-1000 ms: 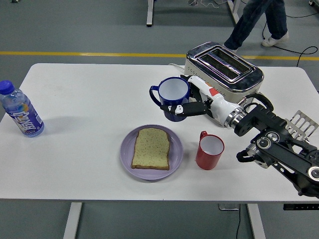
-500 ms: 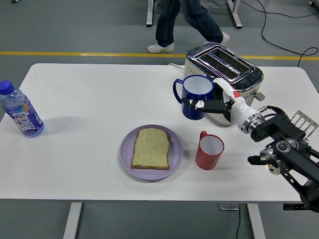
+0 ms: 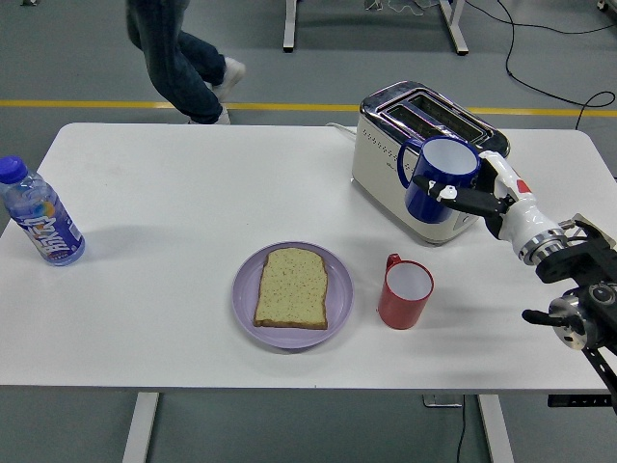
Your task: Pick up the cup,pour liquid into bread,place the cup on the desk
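A blue cup [image 3: 439, 180] with a white inside hangs upright in the air in front of the toaster [image 3: 424, 154], its handle to the left. My right hand [image 3: 482, 196] is shut on it from the right, its fingers wrapped round the cup's side. A slice of bread [image 3: 292, 287] lies on a lilac plate [image 3: 340, 289] at the table's middle front, well to the left of and below the cup. My left arm is out of view.
A red mug [image 3: 406, 290] stands right of the plate. A water bottle [image 3: 40, 223] with a blue cap stands at the table's left edge. A person's legs [image 3: 183, 58] walk on the floor behind the table.
My right hand has carried the blue cup to the right, from the toaster's left front to its right front. The person behind the table has walked from right to left.
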